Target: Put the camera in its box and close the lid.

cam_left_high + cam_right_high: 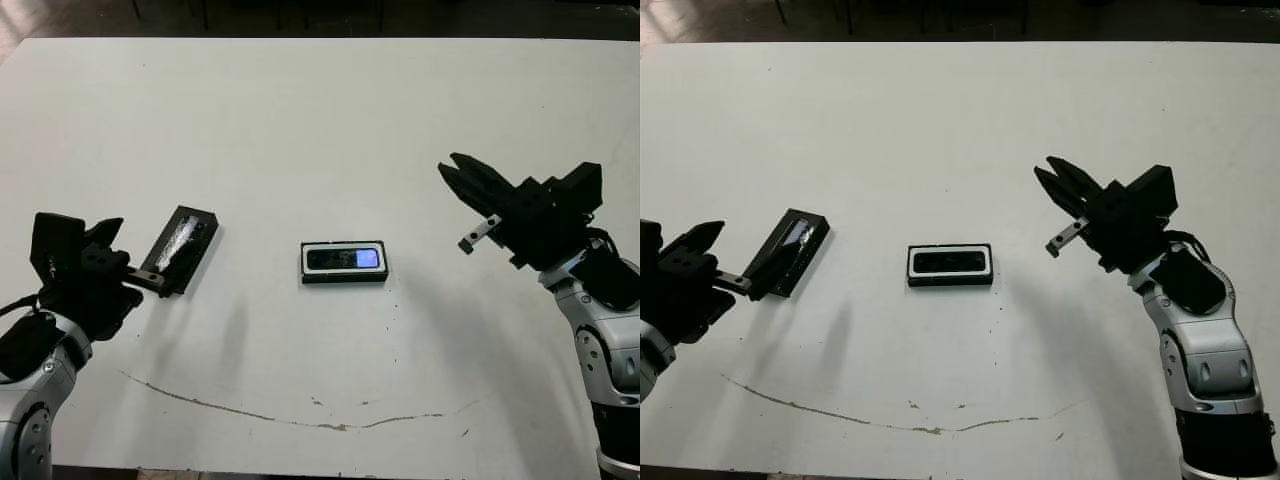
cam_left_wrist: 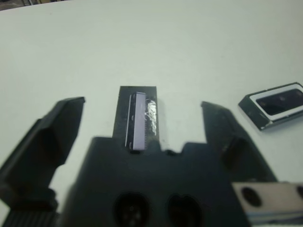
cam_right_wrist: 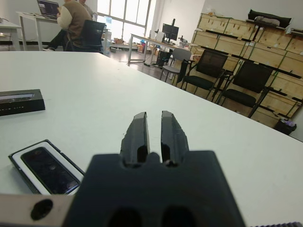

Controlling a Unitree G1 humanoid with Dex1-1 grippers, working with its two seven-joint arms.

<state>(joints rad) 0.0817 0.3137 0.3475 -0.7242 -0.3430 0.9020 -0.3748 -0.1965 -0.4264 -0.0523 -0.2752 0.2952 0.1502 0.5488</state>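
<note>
The box sits at the table's middle, a black tray with a white lining. Inside it lies the camera, flat, glossy black, with a bluish patch near its right end. The lid rests slanted on the table to the left, its pale glossy strip facing up. My left gripper is open, fingers spread wide; in the left wrist view the lid's near end lies between them, untouched. Raised to the right of the box, my right gripper is shut on nothing, its fingers nearly together.
A thin brown curved mark runs across the white table near its front edge. Beyond the table, the right wrist view shows black chairs, desks, wooden crates and a seated person far off.
</note>
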